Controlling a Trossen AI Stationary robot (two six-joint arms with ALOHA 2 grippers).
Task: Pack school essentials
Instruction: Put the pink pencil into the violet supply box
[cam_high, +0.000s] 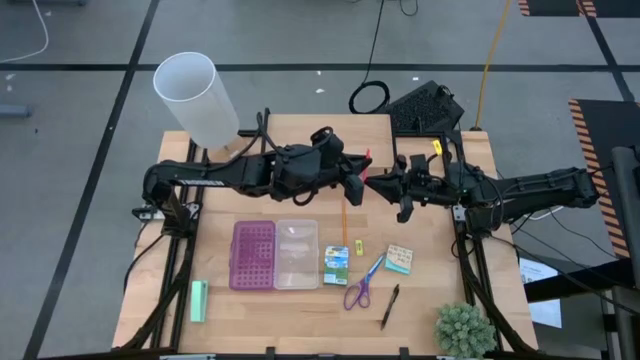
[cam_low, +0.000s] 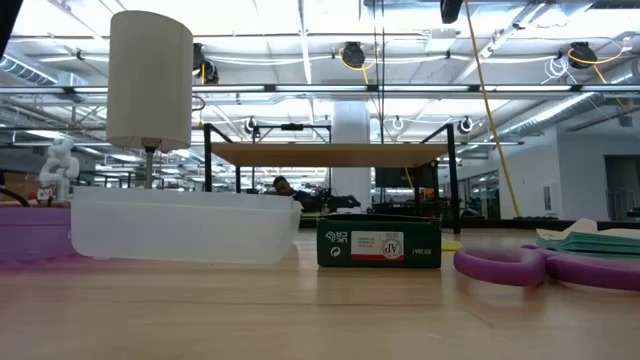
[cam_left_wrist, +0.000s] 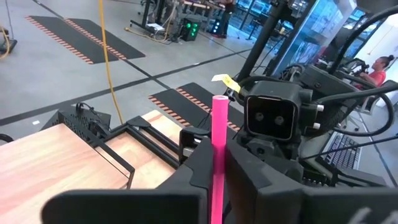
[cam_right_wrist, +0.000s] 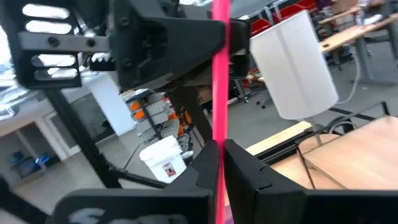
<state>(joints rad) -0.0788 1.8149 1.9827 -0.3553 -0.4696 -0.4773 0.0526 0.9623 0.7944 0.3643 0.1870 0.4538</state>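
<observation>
From above, the left hand (cam_high: 358, 186) and right hand (cam_high: 376, 180) are meeting over the surface (cam_high: 250, 150), far of the orange pencil (cam_high: 344, 222) and scissors (cam_high: 361, 287). Left wrist: its fingers are gripping the pink pencil (cam_left_wrist: 218, 155). Right wrist: that hand is clamping the same pencil (both holding).

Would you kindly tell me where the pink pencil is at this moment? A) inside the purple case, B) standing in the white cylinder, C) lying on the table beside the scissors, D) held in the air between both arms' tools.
D: both wrist views show the pink pencil pinched in the left tool and the right tool, above the table.
</observation>
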